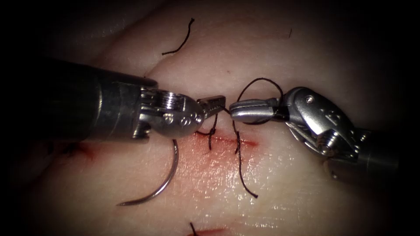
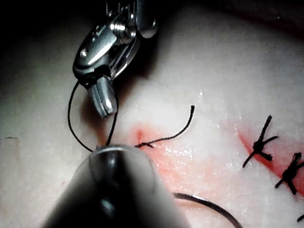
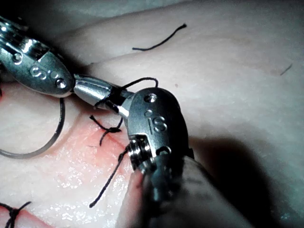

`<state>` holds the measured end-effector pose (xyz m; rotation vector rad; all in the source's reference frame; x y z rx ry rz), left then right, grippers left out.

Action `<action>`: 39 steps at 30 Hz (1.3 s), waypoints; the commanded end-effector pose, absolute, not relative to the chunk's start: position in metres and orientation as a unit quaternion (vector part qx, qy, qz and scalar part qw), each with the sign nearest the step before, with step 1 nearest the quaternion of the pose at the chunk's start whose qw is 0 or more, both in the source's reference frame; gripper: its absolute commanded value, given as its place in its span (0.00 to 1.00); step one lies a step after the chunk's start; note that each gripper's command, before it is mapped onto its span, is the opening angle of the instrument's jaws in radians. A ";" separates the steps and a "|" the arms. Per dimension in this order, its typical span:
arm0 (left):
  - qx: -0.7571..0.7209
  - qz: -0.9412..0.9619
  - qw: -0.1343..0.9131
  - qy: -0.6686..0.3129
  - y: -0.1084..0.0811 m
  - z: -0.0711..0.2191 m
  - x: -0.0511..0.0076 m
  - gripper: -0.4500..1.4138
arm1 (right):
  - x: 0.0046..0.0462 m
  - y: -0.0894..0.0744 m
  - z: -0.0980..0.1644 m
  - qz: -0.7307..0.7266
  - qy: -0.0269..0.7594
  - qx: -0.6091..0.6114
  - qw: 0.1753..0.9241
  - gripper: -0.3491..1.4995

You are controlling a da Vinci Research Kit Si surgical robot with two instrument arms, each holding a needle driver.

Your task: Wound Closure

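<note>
Centre of the endoscope frame, the two tools meet tip to tip just above the short red cut [image 1: 227, 140] in the pale, glistening pork-belly tissue [image 1: 306, 57]. The left arm's steel gripper [image 1: 214, 106] comes in from the left, its jaws together on the thin black suture thread [image 1: 239, 150]. The right arm's steel gripper [image 1: 238, 111] looks closed too, with a loop of thread arching over it; whether it truly pinches the strand I cannot tell.

The curved silver needle [image 1: 168, 181] hangs from the left tool, lower left of the cut, and is not in the tissue. A thread tail trails down to the lower centre, and a loose cut end of black thread [image 1: 179, 43] sits at upper centre.

My judgement: the thread is light, limp and slick, best taken near the knot. The needle is stiff and thin and may roll; take it on its body, away from the point.

The needle's upper end is hidden under the left tool's wrist. The knot at the cut is hard to make out.
</note>
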<state>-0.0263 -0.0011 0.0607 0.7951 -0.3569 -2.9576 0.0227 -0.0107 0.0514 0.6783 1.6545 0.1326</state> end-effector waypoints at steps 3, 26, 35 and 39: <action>0.255 -0.959 0.027 -0.117 -0.001 0.061 -0.0269 0.00 | 0.0236 -0.012 0.051 -0.015 0.700 0.322 0.637 0.00; 0.237 -0.963 0.023 -0.123 -0.003 0.059 -0.0277 0.00 | 0.0243 -0.019 0.054 -0.333 0.518 0.296 0.730 0.81; 0.236 -0.963 0.024 -0.125 -0.004 0.060 -0.0276 0.00 | 0.0238 -0.019 0.055 -0.360 0.488 0.277 0.745 0.80; 0.236 -0.963 0.024 -0.126 -0.004 0.059 -0.0275 0.00 | 0.0238 -0.019 0.055 -0.364 0.491 0.285 0.738 0.12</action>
